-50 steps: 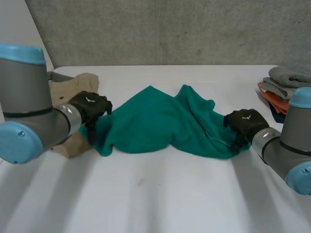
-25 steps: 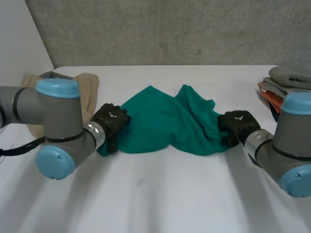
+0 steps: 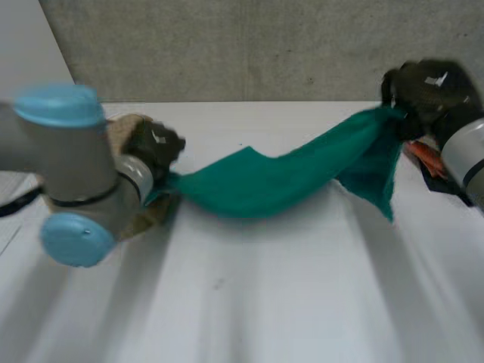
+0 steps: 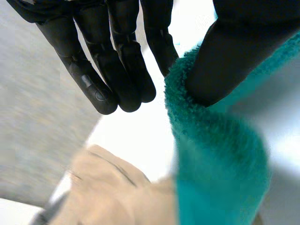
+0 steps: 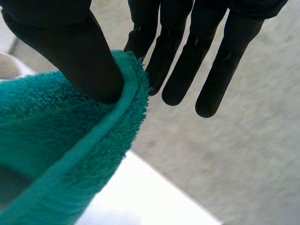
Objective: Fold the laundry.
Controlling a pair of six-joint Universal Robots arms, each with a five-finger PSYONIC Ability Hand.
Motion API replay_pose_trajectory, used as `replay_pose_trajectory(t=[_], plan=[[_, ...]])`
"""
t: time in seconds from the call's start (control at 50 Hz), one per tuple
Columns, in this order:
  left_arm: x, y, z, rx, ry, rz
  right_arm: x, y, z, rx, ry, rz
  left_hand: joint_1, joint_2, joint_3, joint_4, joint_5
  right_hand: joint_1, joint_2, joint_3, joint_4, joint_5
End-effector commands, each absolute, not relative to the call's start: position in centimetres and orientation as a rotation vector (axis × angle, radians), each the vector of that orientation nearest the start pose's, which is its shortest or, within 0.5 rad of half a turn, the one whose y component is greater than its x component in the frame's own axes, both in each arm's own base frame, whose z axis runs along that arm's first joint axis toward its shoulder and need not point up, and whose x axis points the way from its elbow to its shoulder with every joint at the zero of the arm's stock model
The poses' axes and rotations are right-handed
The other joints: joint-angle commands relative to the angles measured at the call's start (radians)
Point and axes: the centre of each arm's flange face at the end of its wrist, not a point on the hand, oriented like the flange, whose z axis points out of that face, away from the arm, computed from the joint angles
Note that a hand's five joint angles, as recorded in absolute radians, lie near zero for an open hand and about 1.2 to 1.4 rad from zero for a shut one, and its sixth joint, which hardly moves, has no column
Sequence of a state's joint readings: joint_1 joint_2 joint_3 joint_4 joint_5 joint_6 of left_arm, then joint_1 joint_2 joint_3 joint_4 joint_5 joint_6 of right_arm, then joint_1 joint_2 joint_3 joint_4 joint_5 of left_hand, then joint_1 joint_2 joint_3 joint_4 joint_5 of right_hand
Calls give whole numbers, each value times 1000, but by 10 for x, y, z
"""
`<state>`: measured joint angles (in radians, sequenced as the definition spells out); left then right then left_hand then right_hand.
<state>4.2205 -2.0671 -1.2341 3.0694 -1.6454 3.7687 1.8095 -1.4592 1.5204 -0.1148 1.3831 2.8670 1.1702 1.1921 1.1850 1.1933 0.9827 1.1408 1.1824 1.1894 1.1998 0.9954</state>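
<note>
Towel tension was the big change here. A second back the green towel [image 3: 265, 181] lay rumpled on the counter [image 3: 249, 302] with your hands low at its two ends, and by this moment you had pulled it into a sagging band between them. Your right hand [image 3: 427, 87] had gone up high, carrying its end well off the counter with a loose flap hanging below it. Your left hand [image 3: 155, 147] stayed lower, over by the beige cloth [image 4: 117, 187], and had lifted only a little. Both were holding on: in the right wrist view the thumb was clamped on the hemmed edge against otherwise straight fingers [image 5: 187, 61], and the left wrist view showed the same kind of pinch on a fluffy corner. The towel's middle drooped to the counter or just above it, I couldn't tell which. My read is you were in the spread-it-out step, not folding yet. The cloth looked twisted along its length rather than flat, so it probably needed a shake or a lay-down before any real fold. Both pinches sat near the very edge, so a slip seemed possible.
</note>
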Motion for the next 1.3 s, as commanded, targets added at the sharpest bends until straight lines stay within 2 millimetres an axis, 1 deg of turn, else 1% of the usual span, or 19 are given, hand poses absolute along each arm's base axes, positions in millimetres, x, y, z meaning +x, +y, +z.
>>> replay_pose_trajectory(t=[0.02,0.1,0.18,0.26,0.32,0.44,0.46,0.5,0.52,0.58,0.64,0.66,0.74,0.82,0.88,0.98,1.12,1.24,1.3], plan=[[-290,-234,330,1040,2024,-2295,219,-309,363,-669,1779,-2509,226,204,211,203,239,255,214,207,196,226],[-292,-221,345,1049,2070,-2397,234,-332,374,-620,1675,-2573,226,204,211,203,239,255,214,207,196,226],[-294,-215,344,1046,2148,-2389,262,-357,358,-643,1624,-2559,226,204,211,203,239,255,214,207,196,226],[-300,-214,328,1080,2225,-2311,295,-377,318,-710,1636,-2495,226,204,211,203,239,255,214,207,196,226],[-306,-218,302,1103,2318,-2185,323,-390,273,-763,1655,-2427,226,204,211,203,239,255,214,207,196,226],[-306,-222,276,1085,2427,-2013,364,-397,201,-790,1606,-2401,226,204,211,203,239,255,214,207,196,226],[-306,-222,274,1086,2435,-2003,367,-397,195,-783,1592,-2411,226,204,211,203,239,92,51,44,33,63],[-307,-222,271,1074,2457,-1977,379,-400,178,-755,1558,-2475,226,204,211,203,239,-678,-720,-727,-737,-707],[-307,-221,272,1064,2464,-1983,378,-405,181,-723,1562,-2547,226,204,211,203,239,-955,-996,-1003,-1014,-984],[-306,-221,278,1038,2476,-2000,369,-410,197,-632,1615,-2624,226,204,211,203,239,-966,-1008,-1015,-1025,-995],[-305,-219,288,1019,2470,-2036,361,-402,227,-596,1676,-2618,226,204,211,203,239,-966,-1008,-1015,-1025,-995],[-305,-220,292,1010,2460,-2056,355,-393,242,-621,1716,-2586,226,204,211,203,239,-966,-1008,-1015,-1025,-995],[-307,-222,301,998,2438,-2100,334,-365,271,-705,1864,-2443,226,204,211,203,239,-966,-1008,-1015,-1025,-995],[-309,-224,309,983,2417,-2139,307,-335,281,-763,2022,-2253,226,204,211,203,239,-966,-1008,-1015,-1025,-995],[-310,-224,316,969,2411,-2165,289,-319,276,-768,2131,-2117,226,204,211,203,239,-966,-1008,-1015,-1025,-995],[-314,-220,334,929,2418,-2233,259,-290,245,-712,2308,-1812,226,204,211,203,239,-966,-1008,-1015,-1025,-995],[-323,-208,346,958,2418,-2283,256,-258,187,-733,2342,-1508,226,204,211,203,239,-966,-1008,-1015,-1025,-995],[-325,-210,343,938,2425,-2275,266,-256,144,-755,2321,-1501,226,204,211,203,239,-867,-908,-915,-926,-896],[-321,-213,341,904,2428,-2256,272,-267,129,-737,2306,-1590,226,204,211,203,239,-676,-718,-725,-735,-705]])
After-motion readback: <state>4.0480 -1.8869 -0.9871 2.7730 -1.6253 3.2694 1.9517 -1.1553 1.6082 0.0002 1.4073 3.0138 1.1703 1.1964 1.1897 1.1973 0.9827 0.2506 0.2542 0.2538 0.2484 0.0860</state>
